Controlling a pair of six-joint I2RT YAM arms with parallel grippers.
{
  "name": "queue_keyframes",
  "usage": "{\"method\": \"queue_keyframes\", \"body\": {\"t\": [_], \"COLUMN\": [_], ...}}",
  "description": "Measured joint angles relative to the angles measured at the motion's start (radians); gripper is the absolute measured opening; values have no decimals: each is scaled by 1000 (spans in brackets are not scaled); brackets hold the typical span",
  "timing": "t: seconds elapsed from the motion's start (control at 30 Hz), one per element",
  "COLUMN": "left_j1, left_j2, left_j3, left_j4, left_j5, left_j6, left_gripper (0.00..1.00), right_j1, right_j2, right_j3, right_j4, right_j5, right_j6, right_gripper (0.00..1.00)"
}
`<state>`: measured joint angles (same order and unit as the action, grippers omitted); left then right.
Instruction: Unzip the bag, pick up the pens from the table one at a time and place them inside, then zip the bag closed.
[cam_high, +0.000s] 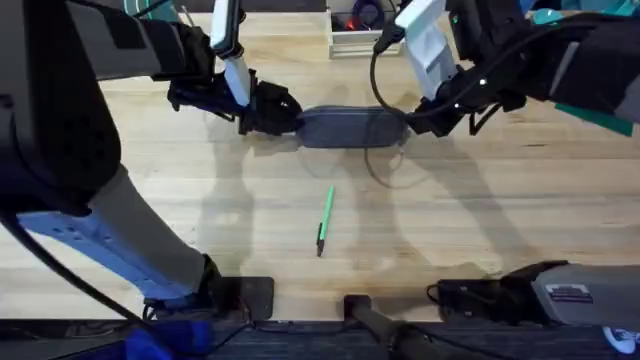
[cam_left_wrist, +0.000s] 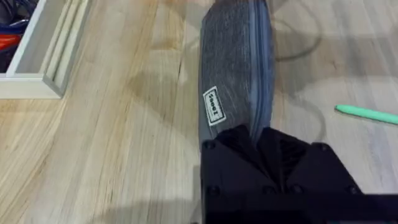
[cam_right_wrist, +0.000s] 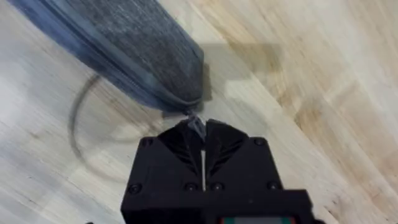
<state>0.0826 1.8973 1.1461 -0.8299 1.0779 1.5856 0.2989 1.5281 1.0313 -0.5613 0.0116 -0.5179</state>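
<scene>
I see left claw clamped on bag end, right claw pinching pull tab; green pen on surface.

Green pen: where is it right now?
In the overhead view the green pen lies alone on the table, mid-table, nearer the arm bases than the bag.

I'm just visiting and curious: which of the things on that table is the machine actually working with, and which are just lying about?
Part of the job:
- grey-blue pouch, gripped at each end by the left tool and the right tool
- green pen, lying on the wooden table, not yet picked up

Just lying about:
- white tray box at the far edge
</scene>
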Motion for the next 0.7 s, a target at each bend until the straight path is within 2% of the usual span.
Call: {"method": "queue_keyframes", "body": {"t": [0.7], "left_j1": [0], "left_j2": [0], "left_j3": [0], "left_j4": [0], "left_j5": [-1], "left_j6": [0], "left_gripper": [42], "right_j1": [37], "right_j2": [-11], "right_j3": [35], "right_j4": [0], "right_j5": [-4], "right_j6": [1], "right_gripper": [32]}}
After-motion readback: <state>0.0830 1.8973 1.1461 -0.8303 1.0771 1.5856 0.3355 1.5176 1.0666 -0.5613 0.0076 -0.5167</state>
